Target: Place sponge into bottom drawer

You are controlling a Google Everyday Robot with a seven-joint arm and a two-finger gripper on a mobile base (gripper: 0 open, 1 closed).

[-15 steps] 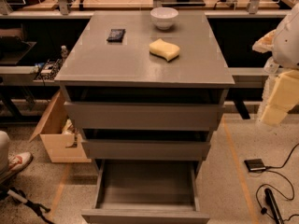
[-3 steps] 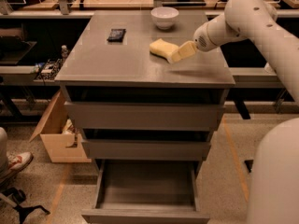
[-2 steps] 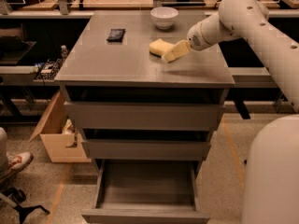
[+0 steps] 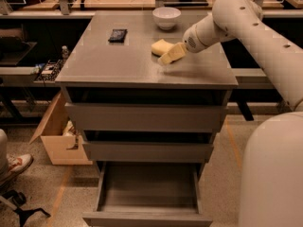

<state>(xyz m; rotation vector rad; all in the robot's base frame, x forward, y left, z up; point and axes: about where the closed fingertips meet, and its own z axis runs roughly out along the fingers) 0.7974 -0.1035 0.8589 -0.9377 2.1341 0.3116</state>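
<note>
Grey and broad, the cabinet (image 4: 123,63) fills the middle of the view, its flat top carrying a few small things. Beside it on the right rises the robot's cream-white base (image 4: 272,174), and from there the arm (image 4: 255,37) reaches across the cabinet's back right corner. Two wider drawers sit closed, the upper drawer (image 4: 144,117) above the middle drawer (image 4: 147,151). Below them the bottom drawer (image 4: 149,188) is pulled out toward the camera, its plain grey tray open to view with nothing lying in it. An open cardboard box (image 4: 52,136) stands on the floor to the left of the cabinet.

On the cabinet top, a white bowl (image 4: 166,18) sits near the back edge. The sponge (image 4: 160,46) – pale yellow – lies just in front of the bowl, well above the bottom drawer. The gripper (image 4: 173,54) is low over the surface, pressed right against the sponge's right side – whether it is open or closed, or has any hold on the sponge, cannot be told. A small black object (image 4: 117,34) rests to the left of the sponge.
</note>
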